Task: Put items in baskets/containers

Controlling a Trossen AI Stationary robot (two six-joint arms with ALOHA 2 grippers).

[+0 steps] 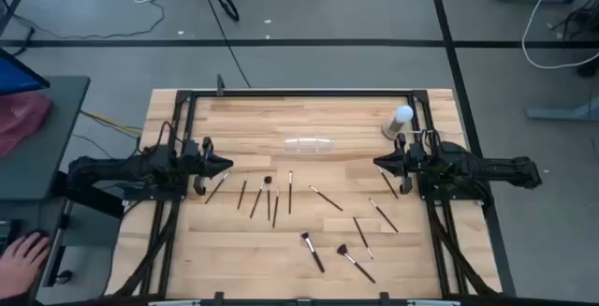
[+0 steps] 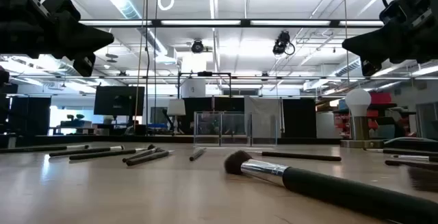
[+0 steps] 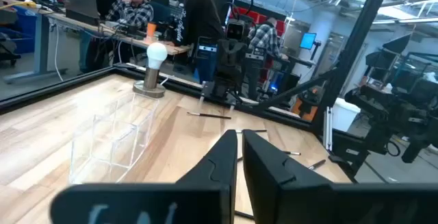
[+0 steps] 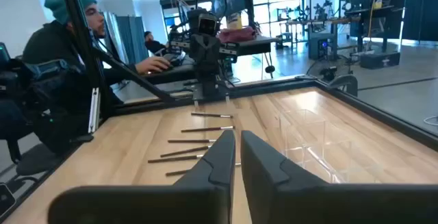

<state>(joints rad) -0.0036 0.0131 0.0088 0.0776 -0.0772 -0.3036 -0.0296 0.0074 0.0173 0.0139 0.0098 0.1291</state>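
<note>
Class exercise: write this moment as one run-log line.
left gripper: shut, empty, left side | right gripper: shut, empty, right side | brushes: scattered on table | organiser tray: no brushes inside

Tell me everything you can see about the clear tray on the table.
The tray is a small see-through plastic organiser, its thin walls dividing it into a few narrow compartments. It stands upright on the wooden table, toward the far side and about midway between the two arms. It looks empty: no brush lies in it or touches it; they lie scattered nearer the front. Neither claw touches it. A white ball on a tan base stands apart, off to its right.
</note>
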